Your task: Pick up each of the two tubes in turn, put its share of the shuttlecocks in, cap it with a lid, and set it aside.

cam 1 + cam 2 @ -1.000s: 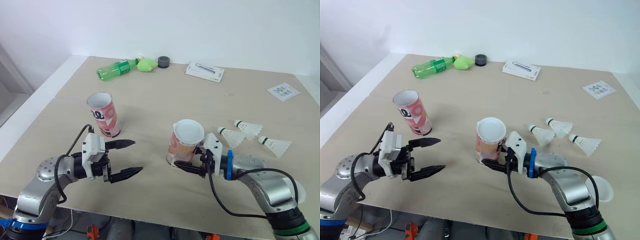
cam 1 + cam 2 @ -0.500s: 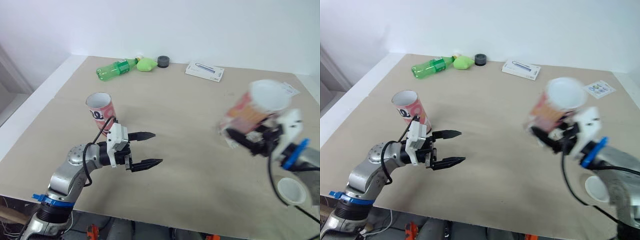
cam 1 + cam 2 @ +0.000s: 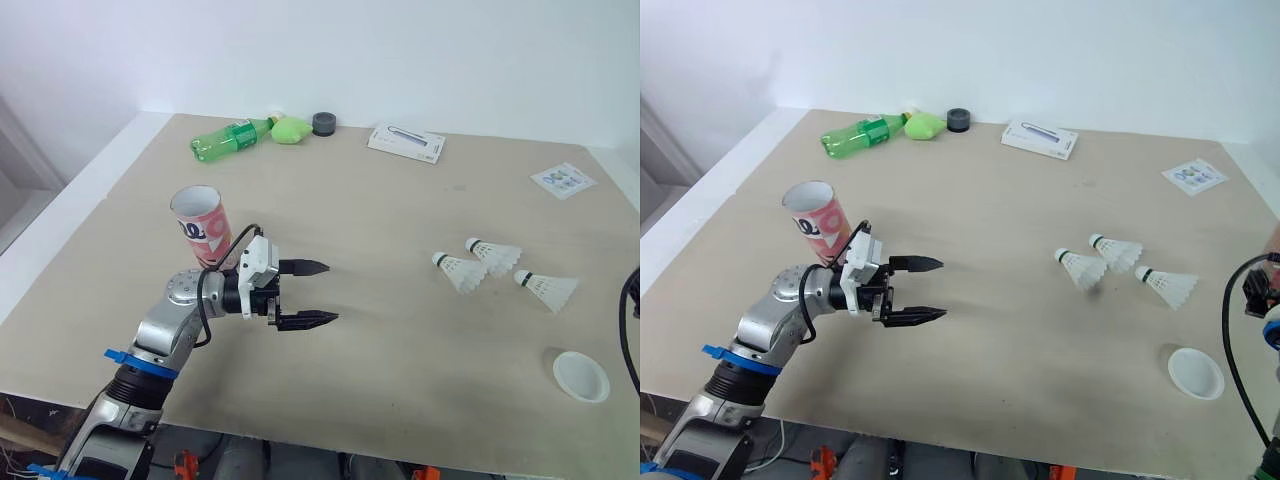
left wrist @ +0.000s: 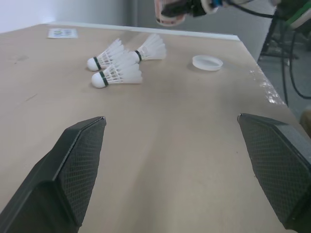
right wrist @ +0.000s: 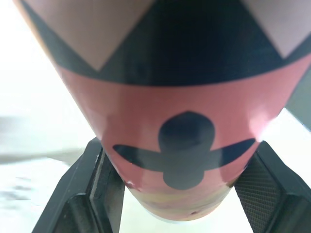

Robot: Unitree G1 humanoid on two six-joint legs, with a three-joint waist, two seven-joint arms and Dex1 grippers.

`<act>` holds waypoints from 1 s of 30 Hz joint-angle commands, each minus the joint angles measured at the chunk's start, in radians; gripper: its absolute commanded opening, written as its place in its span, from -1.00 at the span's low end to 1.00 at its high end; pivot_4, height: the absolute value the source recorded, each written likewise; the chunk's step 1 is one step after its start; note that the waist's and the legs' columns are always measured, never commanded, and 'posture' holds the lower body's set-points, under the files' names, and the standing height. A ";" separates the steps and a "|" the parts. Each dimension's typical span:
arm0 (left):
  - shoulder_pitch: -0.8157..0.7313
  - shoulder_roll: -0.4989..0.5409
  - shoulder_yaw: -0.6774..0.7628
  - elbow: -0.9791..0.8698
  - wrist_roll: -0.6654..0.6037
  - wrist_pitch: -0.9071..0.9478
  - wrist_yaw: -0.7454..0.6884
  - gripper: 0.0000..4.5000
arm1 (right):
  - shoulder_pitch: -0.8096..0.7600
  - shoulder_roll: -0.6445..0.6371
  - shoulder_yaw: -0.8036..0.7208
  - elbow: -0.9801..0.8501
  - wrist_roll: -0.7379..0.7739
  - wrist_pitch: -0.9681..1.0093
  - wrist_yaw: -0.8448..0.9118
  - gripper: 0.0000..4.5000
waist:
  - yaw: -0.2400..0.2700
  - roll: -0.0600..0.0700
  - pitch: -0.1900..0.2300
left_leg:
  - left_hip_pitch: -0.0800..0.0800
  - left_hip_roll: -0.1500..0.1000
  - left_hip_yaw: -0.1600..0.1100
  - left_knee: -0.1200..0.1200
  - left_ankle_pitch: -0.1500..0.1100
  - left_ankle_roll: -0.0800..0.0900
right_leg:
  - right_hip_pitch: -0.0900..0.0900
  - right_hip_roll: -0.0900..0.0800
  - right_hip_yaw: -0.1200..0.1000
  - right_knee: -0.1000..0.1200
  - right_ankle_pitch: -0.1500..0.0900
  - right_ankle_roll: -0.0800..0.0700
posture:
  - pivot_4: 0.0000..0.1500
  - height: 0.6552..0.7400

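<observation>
The pale wooden desk (image 3: 380,220) took up most of the head view. Over its lower-left part hung the left gripper (image 3: 330,292), its two black fingers spread wide apart with nothing between them, pointing toward the middle of the frame.

Just above that arm's wrist, at the left of the frame, the standing tube (image 3: 200,228) sat on its base with its open mouth up. The held tube (image 5: 180,107), pink with black markings, was clamped near one end between the fingers of the right gripper (image 5: 177,174). The left wrist view showed it lifted off the desk, beyond the shuttlecocks and lid.

A green bottle (image 3: 230,137) lay on its side at the upper left, with a lime-green lump (image 3: 293,129) and a dark round cap (image 3: 323,123) just beside it. A white box (image 3: 406,143) lay top centre.

Three shuttlecocks lay right of centre: the first (image 3: 457,270) touching the second (image 3: 495,255), and the third (image 3: 548,289) near them. The white lid (image 3: 581,376) lay at the lower right, and a printed sheet (image 3: 564,181) at the upper right.
</observation>
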 commanded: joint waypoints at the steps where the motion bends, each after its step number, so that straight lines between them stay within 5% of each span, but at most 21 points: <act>1: -0.042 -0.037 -0.011 0.021 0.057 -0.045 0.053 1.00 | -0.042 0.038 -0.023 0.070 -0.011 -0.093 -0.060 0.26 | 0.000 0.002 0.000 | 0.000 0.000 0.000 0.000 0.000 0.000 | 0.000 0.000 0.000 0.000 0.001 0.002 | 1.00 0.75; 13: -0.118 -0.128 -0.035 0.107 0.169 -0.060 0.168 1.00 | -0.132 0.074 -0.025 0.249 0.036 -0.279 -0.082 0.26 | -0.003 0.005 -0.001 | 0.001 0.000 0.001 0.000 0.000 0.000 | 0.000 0.002 0.003 0.000 0.004 0.007 | 1.00 0.75; 30: -0.114 -0.125 -0.021 0.087 0.171 -0.030 0.190 1.00 | -0.215 0.025 0.017 0.366 0.073 -0.259 -0.115 0.26 | -0.012 0.005 -0.001 | 0.000 0.000 0.002 0.000 0.000 0.000 | 0.000 0.002 0.004 0.000 0.004 0.007 | 1.00 0.75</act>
